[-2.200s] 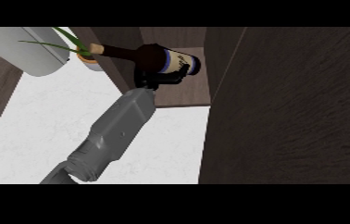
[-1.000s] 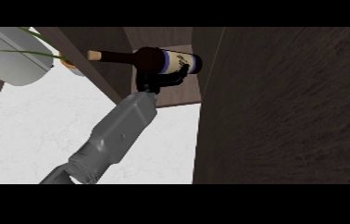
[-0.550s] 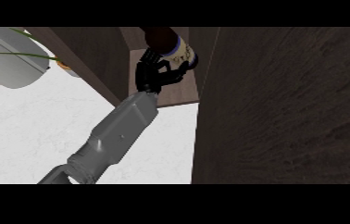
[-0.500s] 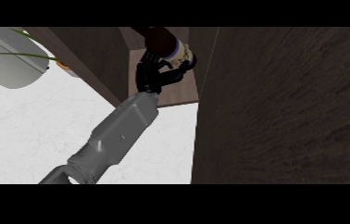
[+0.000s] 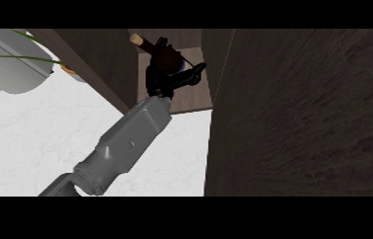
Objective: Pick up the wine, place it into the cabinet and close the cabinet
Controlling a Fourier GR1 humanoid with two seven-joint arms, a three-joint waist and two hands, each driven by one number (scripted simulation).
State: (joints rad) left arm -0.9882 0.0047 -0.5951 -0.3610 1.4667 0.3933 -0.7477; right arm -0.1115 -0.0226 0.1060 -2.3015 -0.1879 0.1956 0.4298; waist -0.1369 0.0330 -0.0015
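Fingers [image 5: 191, 76] of your left hand [image 5: 169, 80] open around the dark glass wine bottle [image 5: 162, 53], neck pointing up-left into the brown wooden cabinet [image 5: 191, 97].

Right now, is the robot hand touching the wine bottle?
Touching. The head view shows the robot hand with its fingers opening round the wine bottle, inside the cabinet.

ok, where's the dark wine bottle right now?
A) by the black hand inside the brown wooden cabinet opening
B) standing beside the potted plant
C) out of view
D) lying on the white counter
A: the black hand opens round the dark wine bottle, its cork end showing, within the brown wooden cabinet opening.
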